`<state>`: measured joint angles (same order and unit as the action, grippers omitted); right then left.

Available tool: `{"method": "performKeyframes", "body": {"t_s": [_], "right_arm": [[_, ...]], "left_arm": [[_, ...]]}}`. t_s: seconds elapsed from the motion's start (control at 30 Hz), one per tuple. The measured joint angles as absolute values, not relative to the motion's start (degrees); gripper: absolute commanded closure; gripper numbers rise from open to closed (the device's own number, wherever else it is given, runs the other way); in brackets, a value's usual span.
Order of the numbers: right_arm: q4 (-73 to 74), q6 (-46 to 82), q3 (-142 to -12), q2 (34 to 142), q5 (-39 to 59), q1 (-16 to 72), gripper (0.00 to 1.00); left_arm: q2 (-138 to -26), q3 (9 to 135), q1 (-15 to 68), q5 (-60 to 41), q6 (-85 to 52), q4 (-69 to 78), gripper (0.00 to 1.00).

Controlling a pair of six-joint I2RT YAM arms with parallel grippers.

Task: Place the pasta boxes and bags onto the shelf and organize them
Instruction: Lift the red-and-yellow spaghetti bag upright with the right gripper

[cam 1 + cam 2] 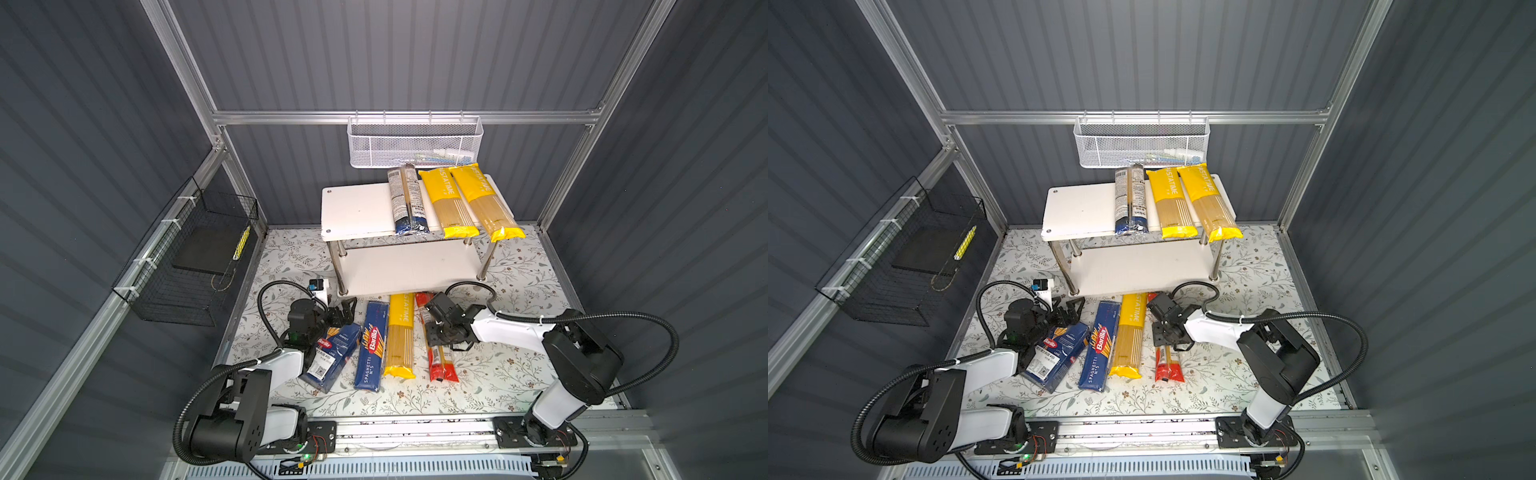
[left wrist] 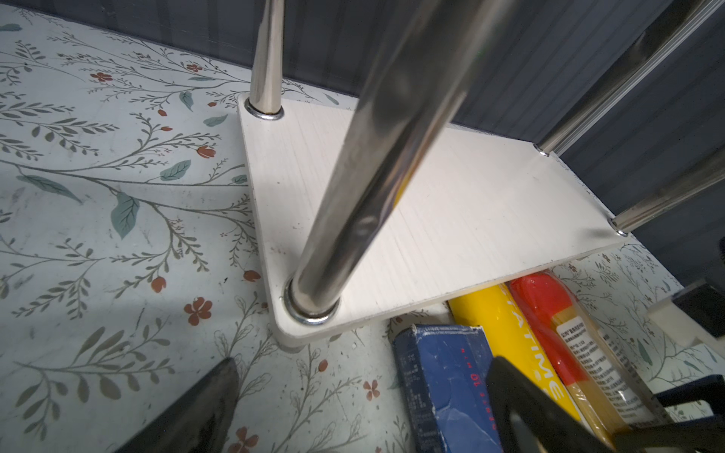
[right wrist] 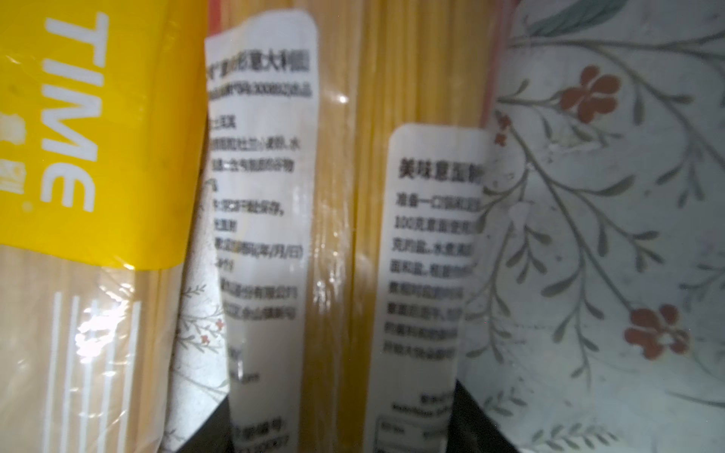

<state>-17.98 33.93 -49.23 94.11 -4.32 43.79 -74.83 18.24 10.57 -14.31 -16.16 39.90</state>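
Note:
The shelf (image 1: 353, 212) carries a dark-blue-ended bag (image 1: 407, 199) and two yellow bags (image 1: 446, 203) on its top board. Its lower board (image 2: 451, 219) is bare. On the floor in front lie the wide blue box (image 1: 332, 357), the narrow spaghetti box (image 1: 372, 347), a yellow bag (image 1: 401, 336) and the red-ended bag (image 1: 442, 365). My right gripper (image 3: 337, 431) is down over the red-ended bag (image 3: 341, 235), one finger (image 3: 482, 423) against each long side. My left gripper (image 2: 359, 412) stands open by the shelf's front left post (image 2: 372, 176), holding nothing.
A white mesh basket (image 1: 415, 143) hangs on the back rail above the shelf. A black wire basket (image 1: 195, 266) hangs on the left wall. The far ends of the floor's yellow and red-ended bags reach under the shelf's lower board.

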Motion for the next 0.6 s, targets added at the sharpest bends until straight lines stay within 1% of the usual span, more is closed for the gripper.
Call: {"method": "performKeyframes", "body": {"t_s": [0.2, 0.6], "right_arm": [[-16.99, 34.24, -47.48, 92.47, -2.35, 43.81, 0.49], [-17.23, 35.18, -45.06, 87.22, 1.15, 43.86, 0.65]], "left_arm": [[-74.83, 18.24, 10.57, -14.28, -16.16, 39.92, 0.01], [-74.83, 18.24, 10.57, -14.31, -16.16, 39.9, 0.01]]}}
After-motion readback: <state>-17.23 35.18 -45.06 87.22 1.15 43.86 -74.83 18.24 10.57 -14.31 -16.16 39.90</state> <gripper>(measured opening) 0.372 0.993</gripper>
